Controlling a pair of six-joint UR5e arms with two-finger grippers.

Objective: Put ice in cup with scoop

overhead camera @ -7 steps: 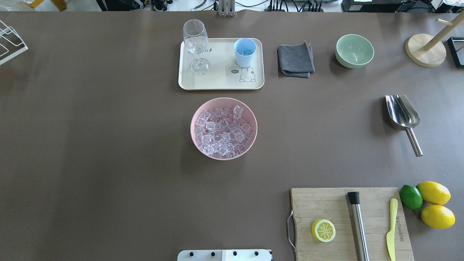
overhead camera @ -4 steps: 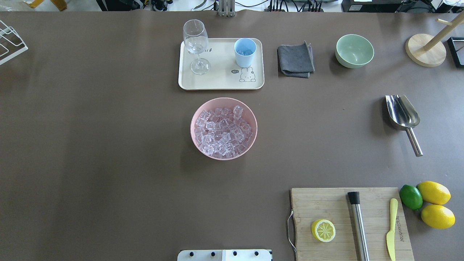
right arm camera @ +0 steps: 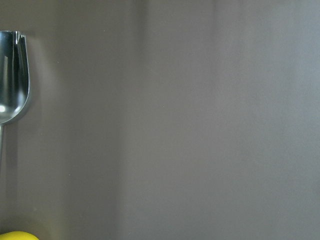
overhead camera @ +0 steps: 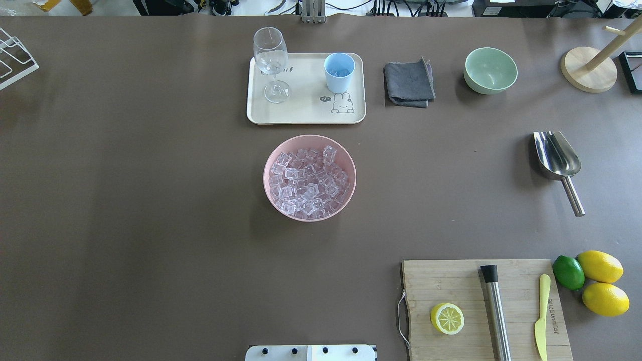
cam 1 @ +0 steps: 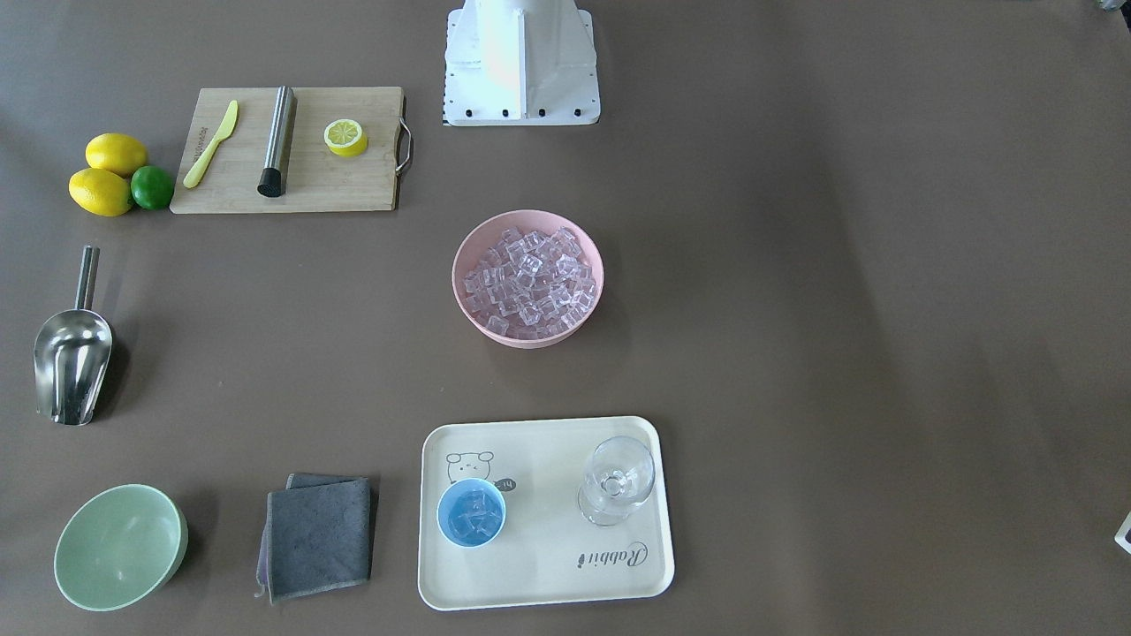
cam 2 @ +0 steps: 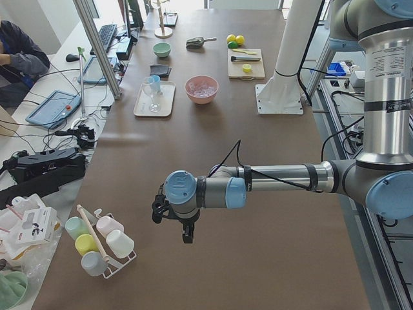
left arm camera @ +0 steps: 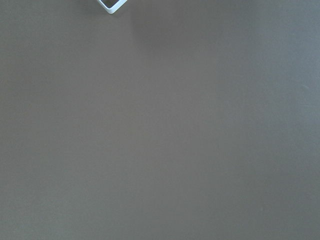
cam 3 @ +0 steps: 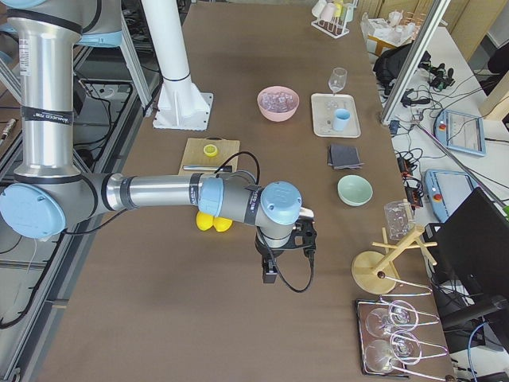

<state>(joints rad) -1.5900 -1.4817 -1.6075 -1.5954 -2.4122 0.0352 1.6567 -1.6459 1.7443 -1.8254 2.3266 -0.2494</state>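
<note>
Ice [overhead camera: 308, 183] fills the pink bowl [overhead camera: 268, 163]; the cup [overhead camera: 339, 72] stands beyond it, the scoop [overhead camera: 556, 155] well to its right. My left claw [cam 2: 186, 236] and right claw [cam 3: 270, 275] hang far from it; how open, I cannot tell.

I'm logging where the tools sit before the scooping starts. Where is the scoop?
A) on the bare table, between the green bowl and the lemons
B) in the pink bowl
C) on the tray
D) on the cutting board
A: the scoop lies on the table, with the green bowl farther from the robot and the lemons nearer to it.
</note>
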